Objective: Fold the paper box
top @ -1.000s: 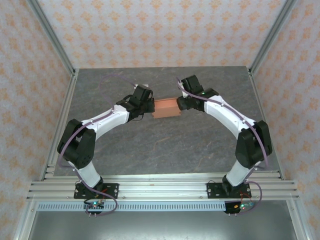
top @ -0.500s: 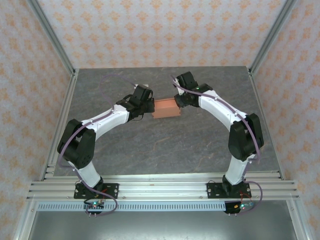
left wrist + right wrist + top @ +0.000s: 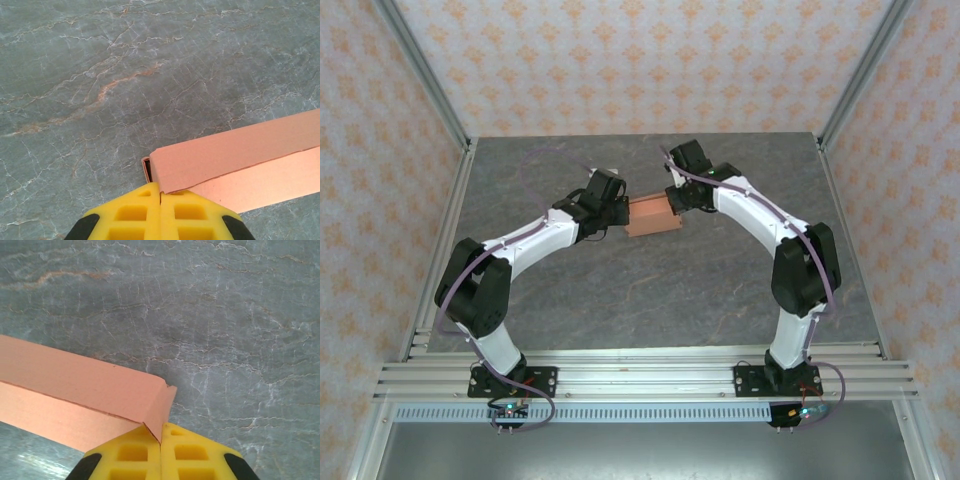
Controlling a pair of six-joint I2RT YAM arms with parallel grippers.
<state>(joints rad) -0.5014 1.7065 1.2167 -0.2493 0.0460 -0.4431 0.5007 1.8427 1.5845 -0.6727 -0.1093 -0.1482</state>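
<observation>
One paper box (image 3: 652,215), two robot arms and two grippers share a grey table (image 3: 620,290). The box is a small, shallow rectangular block of thin, matte salmon-orange card. Its long axis runs side to side, spanning the gap between the two grippers, one short end facing each.

The left gripper (image 3: 160,192) has its two jaws pressed together, nipping the card at the box's near corner. From there the box stretches away to the right, a folded seam running along its length.

The right gripper (image 3: 161,439) is likewise closed, pinching the end flap at the box's corner, with the box reaching away to the left.

Each gripper has two yellow fingers (image 3: 132,215) moulded with rectangular recesses. The tabletop looks like marbled stone with pale, crackled veins.
</observation>
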